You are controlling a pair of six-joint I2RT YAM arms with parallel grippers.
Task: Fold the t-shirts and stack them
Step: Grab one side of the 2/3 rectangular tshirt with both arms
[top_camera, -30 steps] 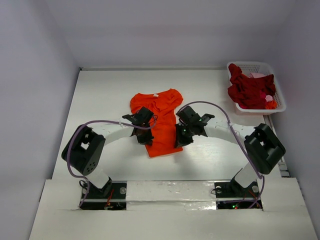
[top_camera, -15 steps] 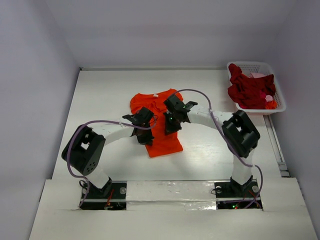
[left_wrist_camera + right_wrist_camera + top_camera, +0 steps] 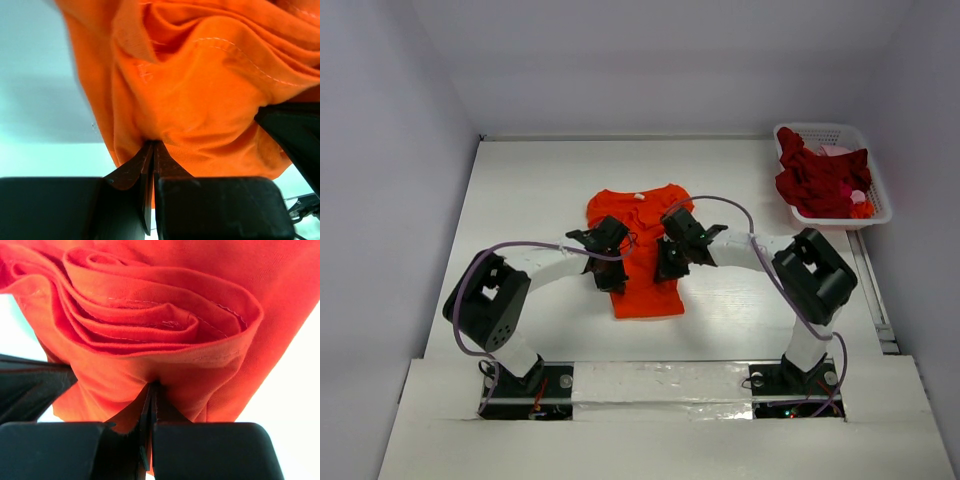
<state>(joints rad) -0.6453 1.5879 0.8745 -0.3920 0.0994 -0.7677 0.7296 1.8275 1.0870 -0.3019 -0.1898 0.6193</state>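
Item one, left gripper [image 3: 608,274]: we found its fingers clenched on a bunched fold of the orange t-shirt [image 3: 648,296] at the shirt's left edge, in the same place as a second before. Item two, the orange t-shirt: it lay mid-table [image 3: 520,200] between the two arms, collar toward the far wall, hem toward the bases. Over the last second it had been drawn a little nearer the bases, and its outline was squarer. Item three, right gripper [image 3: 671,268]: fingers pinched tight on several rolled layers of the same shirt at its right edge. It had swung in toward the centre, then come back out and nearer. We judged this to be straightening ahead of a fold, with no fold yet completed. Item four, white basket [image 3: 820,127], far right: it held the dark red t-shirts [image 3: 820,182] and a pale pink one [image 3: 837,152], none yet taken out.
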